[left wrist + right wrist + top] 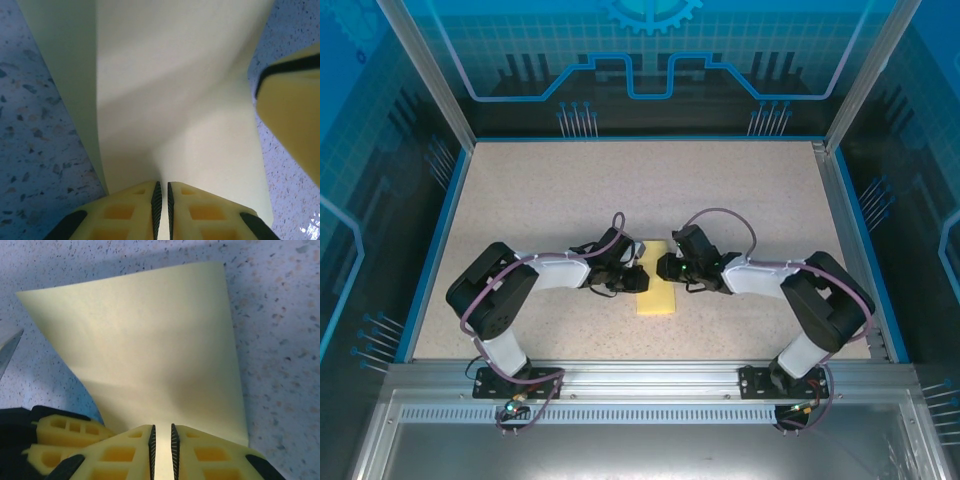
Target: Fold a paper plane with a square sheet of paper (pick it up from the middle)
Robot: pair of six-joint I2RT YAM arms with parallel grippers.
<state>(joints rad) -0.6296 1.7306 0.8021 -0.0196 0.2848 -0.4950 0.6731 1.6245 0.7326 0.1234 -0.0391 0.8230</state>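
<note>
Tabletop point(570, 190) of speckled beige lies inside a blue-rimmed enclosure, with an aluminium rail point(640, 375) along its near edge. The left arm point(510, 290) and the right arm point(810, 290) rise from bases on that rail and bend inward, so that their wrists meet near the middle of the table, a little toward the near side.

Between them sits the square sheet of paper point(657, 298), pale yellow. From above it reads as a narrow upright strip with its near end on the table and its far part tucked between the two grippers. The left gripper point(638, 277) is at the sheet's left edge and the right gripper point(667, 268) at its right edge, the two close together.

In the left wrist view the sheet point(175, 90) curves up and away from the left gripper point(162, 187), whose yellow fingers point(130, 210) stand almost together, their ribbed pads pinching the sheet where it narrows down to them. A yellow finger of the other gripper shows at the right edge of that view.

In the right wrist view the sheet point(160, 340) spreads away over the table. The right gripper point(162, 429) is slightly open over its near edge, with pale paper visible in the slim gap between the fingers point(210, 452).
</note>
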